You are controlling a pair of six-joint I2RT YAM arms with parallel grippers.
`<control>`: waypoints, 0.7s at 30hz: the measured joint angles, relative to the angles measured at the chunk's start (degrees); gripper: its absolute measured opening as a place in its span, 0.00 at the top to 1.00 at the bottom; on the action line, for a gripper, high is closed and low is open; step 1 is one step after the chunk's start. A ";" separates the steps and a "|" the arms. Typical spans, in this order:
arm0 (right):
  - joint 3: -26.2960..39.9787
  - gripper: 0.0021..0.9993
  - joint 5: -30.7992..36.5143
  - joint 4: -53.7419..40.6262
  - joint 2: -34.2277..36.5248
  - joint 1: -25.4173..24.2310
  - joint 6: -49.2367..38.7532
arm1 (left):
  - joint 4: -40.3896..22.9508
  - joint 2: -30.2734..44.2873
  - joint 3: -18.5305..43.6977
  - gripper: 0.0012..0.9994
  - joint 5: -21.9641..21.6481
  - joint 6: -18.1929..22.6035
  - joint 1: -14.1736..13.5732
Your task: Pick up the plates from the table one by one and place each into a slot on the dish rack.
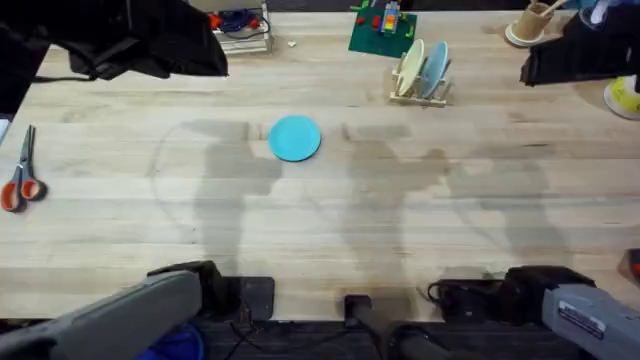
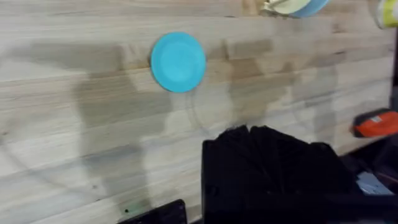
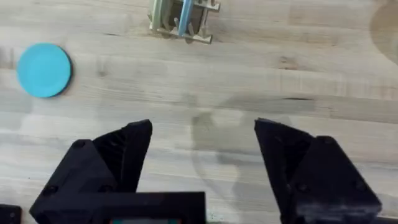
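Note:
One turquoise plate (image 1: 295, 138) lies flat on the wooden table (image 1: 330, 220), left of the middle. It is also in the left wrist view (image 2: 178, 61) and the right wrist view (image 3: 43, 70). The small wooden dish rack (image 1: 420, 82) stands at the back right of centre with a cream plate (image 1: 408, 68) and a paler blue plate (image 1: 434, 68) upright in its slots. My right gripper (image 3: 202, 127) hangs high above the table, open and holding nothing, with the rack (image 3: 182, 18) beyond it. My left gripper (image 2: 267, 171) is a dark mass well short of the plate.
Orange-handled scissors (image 1: 20, 172) lie at the left edge. A white wire rack (image 1: 245, 30), a green board with toys (image 1: 383, 30) and a cup (image 1: 530, 25) line the back. An orange object (image 2: 376, 123) sits near the right front edge.

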 joint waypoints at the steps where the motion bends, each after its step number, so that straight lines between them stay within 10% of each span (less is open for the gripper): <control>1: 0.00 0.01 0.00 0.00 0.00 0.00 0.00 | -0.32 0.72 0.00 0.96 1.09 0.88 0.50; 21: 0.00 0.00 -0.02 0.00 0.00 0.00 0.00 | 9.75 8.74 -18.46 0.96 19.09 10.81 6.31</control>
